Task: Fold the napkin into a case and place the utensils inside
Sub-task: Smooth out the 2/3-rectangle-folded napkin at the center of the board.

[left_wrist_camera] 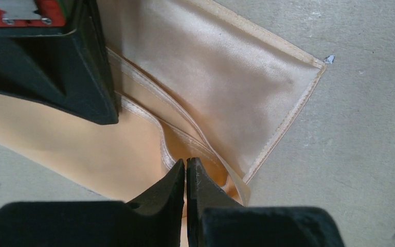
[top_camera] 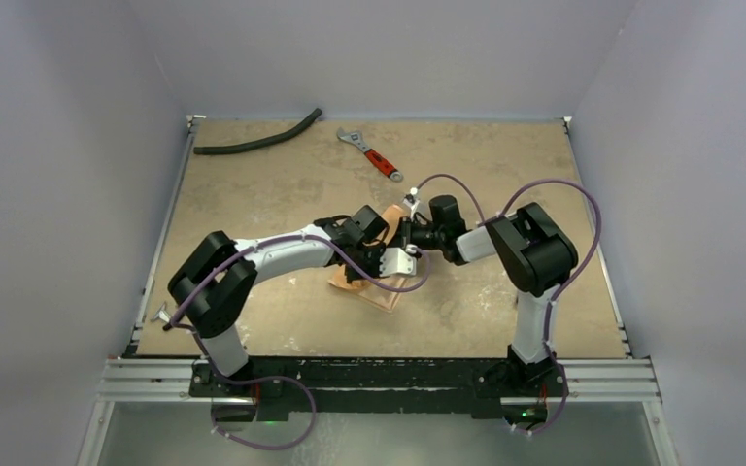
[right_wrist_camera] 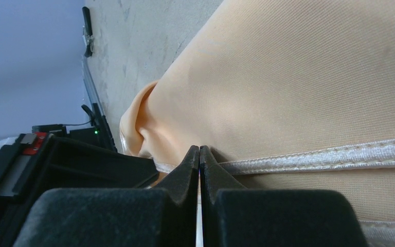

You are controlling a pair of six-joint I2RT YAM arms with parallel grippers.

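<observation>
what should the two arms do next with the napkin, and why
Probably lift slightly and draw the pinched layers over to make the next fold: the left gripper and the right gripper are both shut on hemmed edges of the napkin, which lies partly folded.

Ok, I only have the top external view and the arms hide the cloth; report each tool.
Observer: Right wrist view: the right tool is shut, tips pinching the pale stitched hem of the peach-orange cloth napkin.
Operator: Now the left one.
Observer: The left tool is shut too, tips at a folded pocket's mouth; whether it grips a layer is unclear.
Operator: Describe the fold.
Observer: A hemmed flap lies folded over, its corner flat on the speckled beige table.
</observation>
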